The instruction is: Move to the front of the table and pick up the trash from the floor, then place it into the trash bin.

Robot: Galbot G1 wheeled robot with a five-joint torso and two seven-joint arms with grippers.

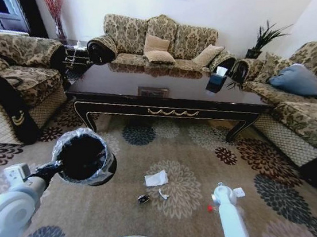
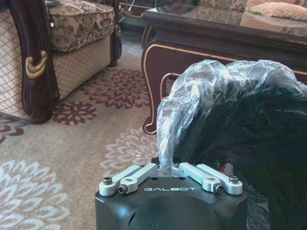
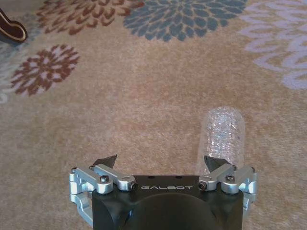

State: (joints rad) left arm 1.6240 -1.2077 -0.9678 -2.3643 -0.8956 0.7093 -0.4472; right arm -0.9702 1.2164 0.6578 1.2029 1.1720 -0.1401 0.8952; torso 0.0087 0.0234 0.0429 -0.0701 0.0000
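Trash (image 1: 156,178) lies on the patterned carpet in front of us: a crumpled white napkin, a small dark wrapper bit (image 1: 143,198) and a tiny white scrap (image 1: 163,195) just beside it, with a red-tipped piece (image 1: 210,208) and another white scrap (image 1: 239,192) close to our right arm. The desk (image 1: 171,105) stands beyond them, well apart from the litter, so we judge the drive to its front is done and the picking step is in hand.

Our left pincer (image 2: 168,167) is pressed together on the clear liner at the rim of the trash bin (image 1: 83,156), holding the bin raised over the carpet at our left. Our right pincer (image 3: 160,165) is spread wide and points down at bare carpet; a small clear, glittery plastic piece (image 3: 222,139) lies on the carpet just past one of its fingertips (image 3: 213,163).

We think the next move calls for bringing the spread right pincer over one chosen piece, lowering until the tips bracket it on the carpet, and pinching. The napkin is the easiest target; the flat scraps will need the tips almost on the pile.
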